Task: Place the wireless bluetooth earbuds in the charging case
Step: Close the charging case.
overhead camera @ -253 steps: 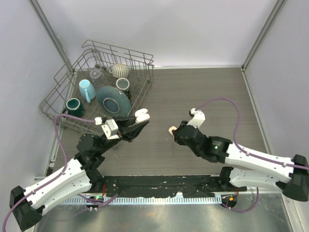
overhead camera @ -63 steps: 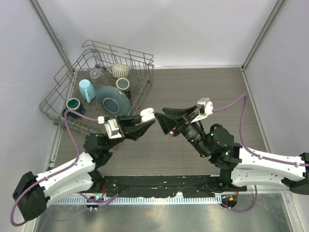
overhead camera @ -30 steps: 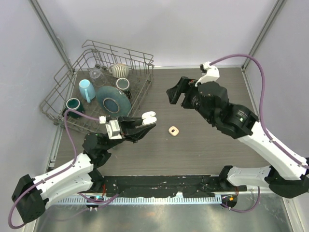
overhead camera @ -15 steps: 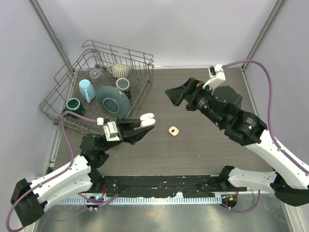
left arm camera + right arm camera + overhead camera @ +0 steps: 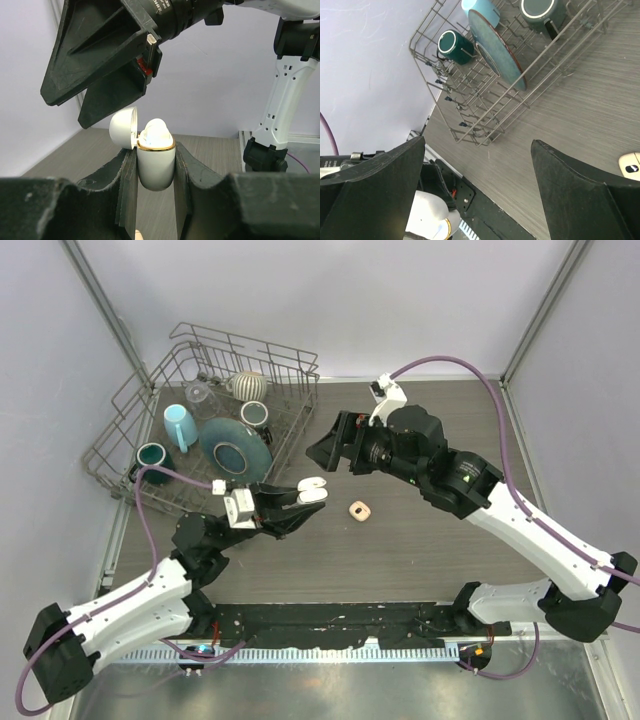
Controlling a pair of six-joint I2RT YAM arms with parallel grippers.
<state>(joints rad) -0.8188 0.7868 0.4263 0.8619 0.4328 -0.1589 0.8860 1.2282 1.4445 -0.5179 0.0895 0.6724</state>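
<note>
My left gripper (image 5: 303, 497) (image 5: 155, 162) is shut on the charging case (image 5: 312, 488) (image 5: 156, 167), a white case with a gold rim. It is held upright off the table with its lid flipped open to the left. White rounded tops of the earbuds (image 5: 156, 132) sit in its mouth, washed out by glare. My right gripper (image 5: 332, 443) (image 5: 479, 145) hangs open just beyond and above the case with nothing between its fingers. The case's gold rim (image 5: 436, 228) also peeks in at the bottom left of the right wrist view.
A wire dish rack (image 5: 112, 436) (image 5: 485, 117) at the back left holds a blue plate (image 5: 235, 449), several mugs and a striped bowl. A small cream-coloured piece (image 5: 360, 510) (image 5: 631, 165) lies on the wooden table right of the case.
The right arm has swung from the back right toward the left and now hovers close over the held case, jaws newly opened wide. The left gripper keeps its grip and has barely shifted.
</note>
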